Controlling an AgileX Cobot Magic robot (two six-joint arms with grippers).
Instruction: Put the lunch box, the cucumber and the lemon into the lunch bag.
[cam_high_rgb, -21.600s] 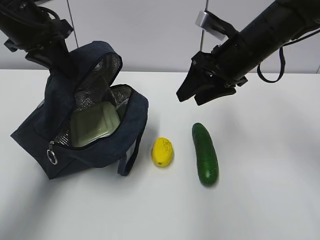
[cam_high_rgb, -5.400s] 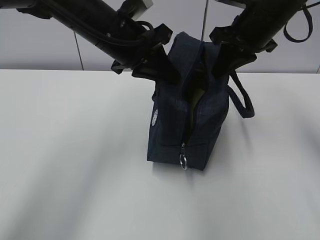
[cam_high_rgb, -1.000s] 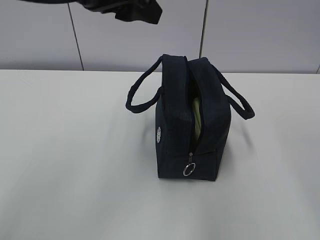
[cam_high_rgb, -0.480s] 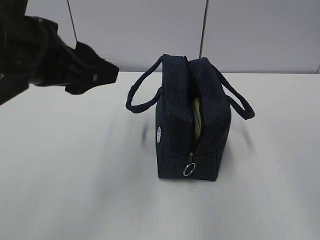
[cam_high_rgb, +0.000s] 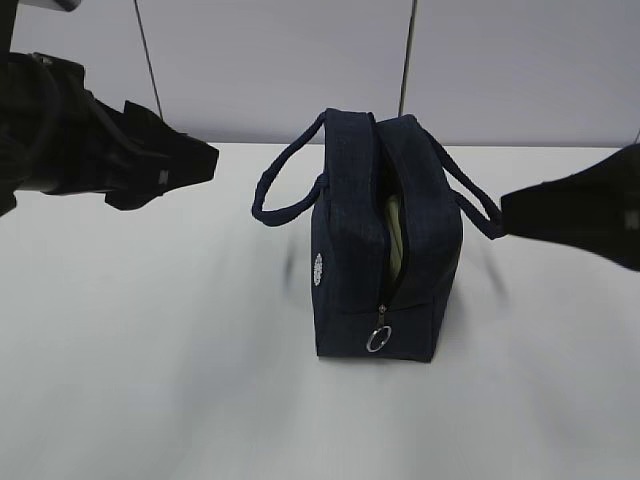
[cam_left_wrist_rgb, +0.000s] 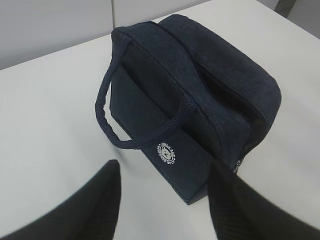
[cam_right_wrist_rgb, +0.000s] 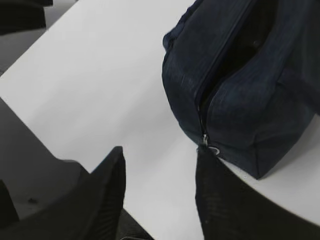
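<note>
The lunch bag is seen upright at the centre of the white worktop, its top zipper partly undone, a pale green edge of the lunch box glimpsed inside. The left gripper is held at nine o'clock, the right gripper at three o'clock, both clear of the bag, fingers parted and empty.

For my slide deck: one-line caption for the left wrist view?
Open left gripper hovers to the left of the upright navy lunch bag on the white table, holding nothing.
</note>
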